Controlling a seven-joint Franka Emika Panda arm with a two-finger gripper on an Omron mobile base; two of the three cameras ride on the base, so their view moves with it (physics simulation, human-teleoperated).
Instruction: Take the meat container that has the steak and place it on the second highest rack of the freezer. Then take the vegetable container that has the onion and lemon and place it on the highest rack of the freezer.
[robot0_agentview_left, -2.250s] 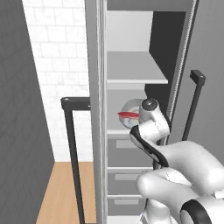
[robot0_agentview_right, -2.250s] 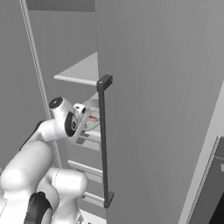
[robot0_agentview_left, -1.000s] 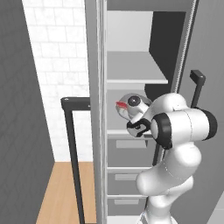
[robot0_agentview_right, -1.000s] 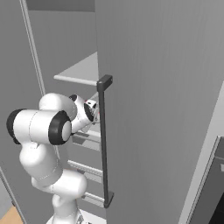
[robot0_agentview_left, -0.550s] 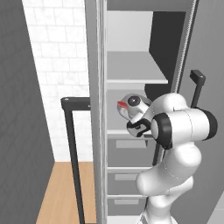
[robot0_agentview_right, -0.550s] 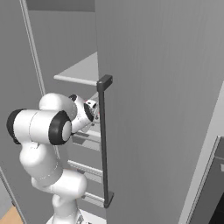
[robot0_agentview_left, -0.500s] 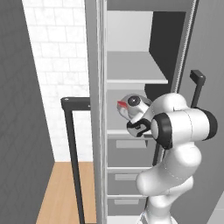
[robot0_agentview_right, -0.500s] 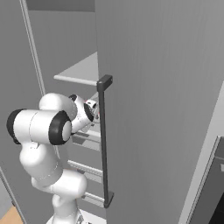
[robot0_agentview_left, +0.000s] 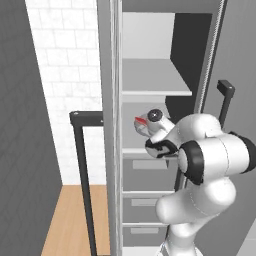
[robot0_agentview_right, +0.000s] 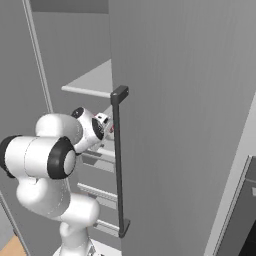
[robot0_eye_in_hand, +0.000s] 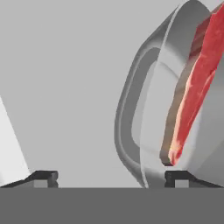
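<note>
While reaching into the freezer (robot0_agentview_left: 150, 75), the fingers (robot0_eye_in_hand: 177, 177) are standing spread, the meat container (robot0_eye_in_hand: 144, 109) rim lying beside one; bare shelf is opening alongside, and the steak (robot0_eye_in_hand: 194, 83) is running lengthwise away from the hand.

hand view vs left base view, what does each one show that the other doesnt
Hand view: the grey meat container up close, tilted on edge, and the steak's pale edge, with the fingertips set wide apart.

Left base view: the freezer with its highest rack, the drawers below, the door's dark bar handle, and the white brick wall.

Both: the red steak, at the second shelf in the left base view.
</note>
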